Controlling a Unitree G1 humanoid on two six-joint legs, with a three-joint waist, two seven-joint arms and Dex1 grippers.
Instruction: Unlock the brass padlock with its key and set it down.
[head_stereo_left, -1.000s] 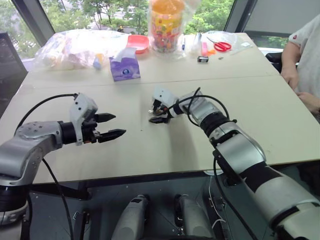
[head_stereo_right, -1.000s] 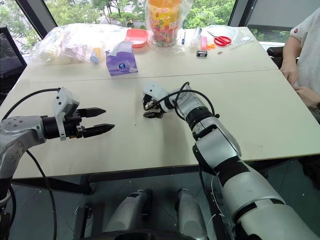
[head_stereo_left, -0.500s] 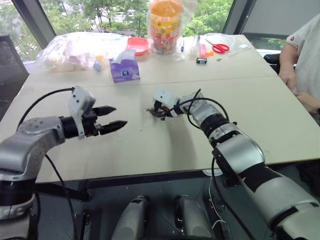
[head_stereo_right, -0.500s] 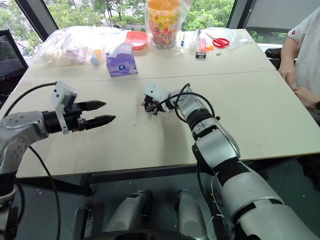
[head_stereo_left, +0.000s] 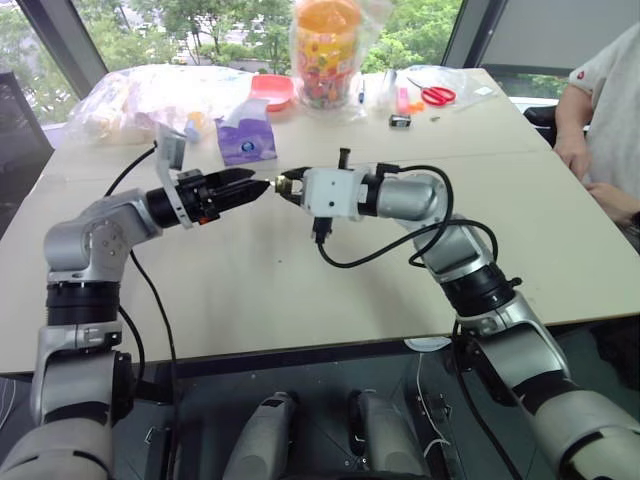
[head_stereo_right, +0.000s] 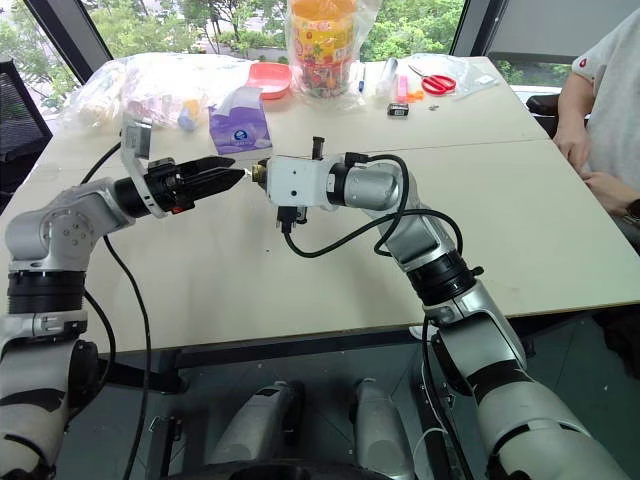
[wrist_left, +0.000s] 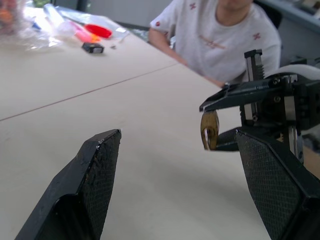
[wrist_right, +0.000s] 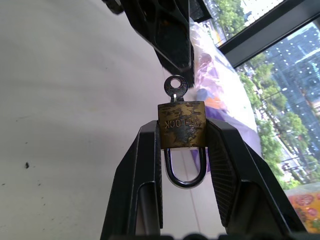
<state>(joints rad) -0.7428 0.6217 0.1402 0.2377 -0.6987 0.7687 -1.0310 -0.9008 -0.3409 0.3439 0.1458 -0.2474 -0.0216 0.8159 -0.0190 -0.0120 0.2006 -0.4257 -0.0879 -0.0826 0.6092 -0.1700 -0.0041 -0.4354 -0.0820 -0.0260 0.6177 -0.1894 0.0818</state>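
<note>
Brass is what we have pinched between the two black fingers of our right gripper (wrist_right: 182, 150): the padlock (wrist_right: 182, 125) is clamped by its flat sides, lifted clear of the table (head_stereo_left: 300, 290) and held up over the middle of it, well back from the near edge. We judge it is held this way so the keyhole end stays free: the key (wrist_right: 176, 88) already sits in that end and sticks out past the fingertips, towards our left gripper (head_stereo_left: 255, 187). The lock's long axis runs along the right fingers, the silvery shackle (wrist_right: 185, 167) pointing back into the gripper and still looking closed, the key end pointing away, roughly level. Our left gripper is partly open and holds nothing, its tips just beside the key, so we take the next step to be closing on the key head and turning it.
</note>
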